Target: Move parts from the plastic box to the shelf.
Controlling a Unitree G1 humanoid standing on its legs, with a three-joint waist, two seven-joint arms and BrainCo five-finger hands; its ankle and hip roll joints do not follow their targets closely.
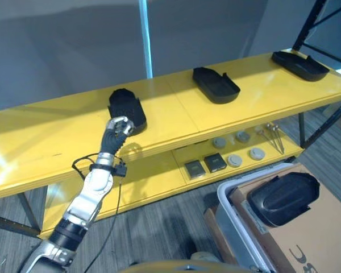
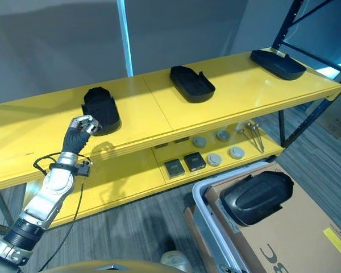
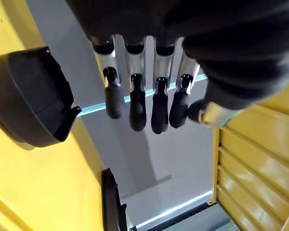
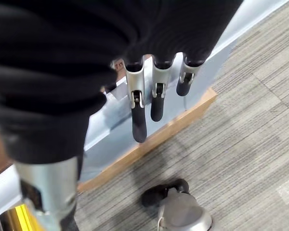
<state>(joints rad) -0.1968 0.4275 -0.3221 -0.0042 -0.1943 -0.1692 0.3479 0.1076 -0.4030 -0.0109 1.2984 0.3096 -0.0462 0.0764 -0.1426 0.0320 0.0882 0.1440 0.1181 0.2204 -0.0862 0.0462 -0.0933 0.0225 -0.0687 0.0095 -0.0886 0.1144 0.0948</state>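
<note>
On the top board of the yellow shelf there are already 3 black moulded parts. The left part lies near the front edge, the middle part lies further right and a little deeper, and the right part lies at the far right end. They are well apart from each other.

The left hand hangs at the front edge of the shelf, just beside the near end of the left part. In the left wrist view its fingers are a little bent, with nothing between them and the thumb, and the part lies apart from them. It looks as if the hand is closing to grasp this part.

One more black part lies in the plastic box at the near right, on the brown cardboard. Whether other parts are under it cannot be told.

The right hand shows in its own wrist view, hanging over the grey carpet floor beside the box wall, fingers straight and apart, holding nothing.

On the lower shelf board there are small round discs, 2 dark square pieces and some thin metal tools; these seem not to belong to the task.

So the job is mostly done: 3 parts stand on the shelf, at least 1 waits in the box.
</note>
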